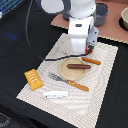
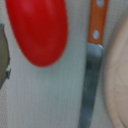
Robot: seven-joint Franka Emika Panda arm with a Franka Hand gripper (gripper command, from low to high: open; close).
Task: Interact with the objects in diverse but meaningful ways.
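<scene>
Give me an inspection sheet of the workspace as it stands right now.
Surface: pale striped mat on a dark table.
Job's things: sausage lies on the tan plate; knife beside the plate, next to the red tomato in the wrist view; yellow bread block at the mat's edge; white fish piece near the front edge.
Clutter: dark bowl and a light bowl behind the mat.
Gripper: hidden, state cannot be told.
Cables: black cable trails from the arm.
Surroundings: pinkish-brown board under the bowls, blue mesh object beyond the mat.
</scene>
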